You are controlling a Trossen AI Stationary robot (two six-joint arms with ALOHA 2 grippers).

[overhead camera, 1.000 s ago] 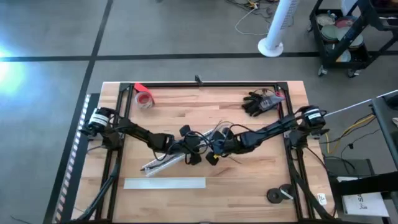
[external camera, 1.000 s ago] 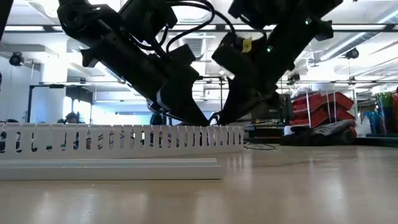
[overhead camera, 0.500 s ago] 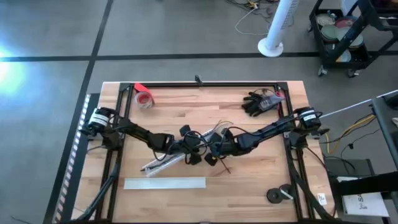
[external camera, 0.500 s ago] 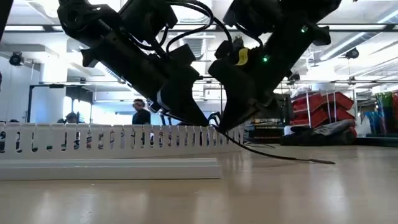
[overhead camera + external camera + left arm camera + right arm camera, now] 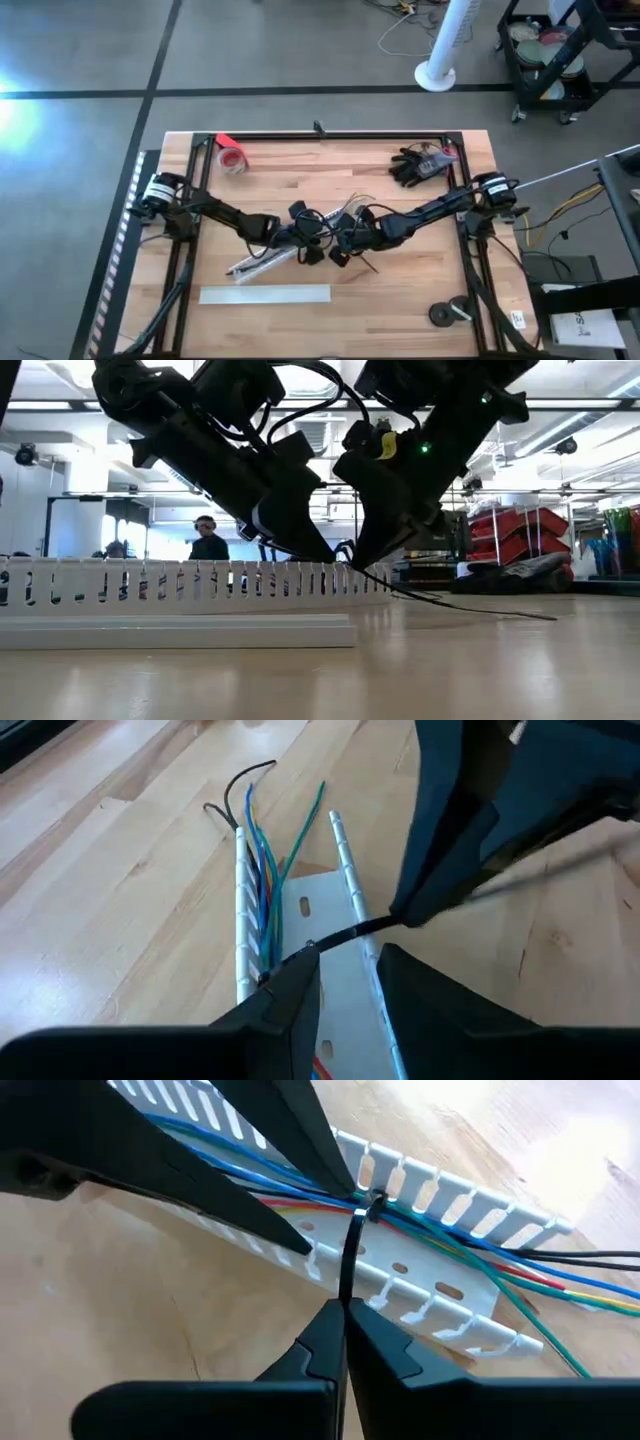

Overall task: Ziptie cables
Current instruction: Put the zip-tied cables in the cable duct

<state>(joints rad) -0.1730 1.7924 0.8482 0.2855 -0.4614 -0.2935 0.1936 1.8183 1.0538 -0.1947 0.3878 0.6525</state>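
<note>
Both dark arms reach in low from the table's (image 5: 420, 290) two sides and meet near its middle, each stretched almost flat with its wrist bent down over a slotted white cable duct (image 5: 420, 1270) that lies slantwise on the wood. The right gripper (image 5: 343, 1325) is pinched shut on the tail of a black zip tie (image 5: 352, 1260), which runs up from its fingertips to a loop around the cables (image 5: 470, 1250). The left gripper (image 5: 345, 965) sits just beside the same spot on the duct, its two fingers slightly apart with the tie's strap crossing between their tips. The cables, blue, green, red, yellow and black, lie bundled along the duct's channel and fan out past its end. From above, the grippers and cables merge into one dark cluster, and in the low view the duct's wall hides the bundle.
</note>
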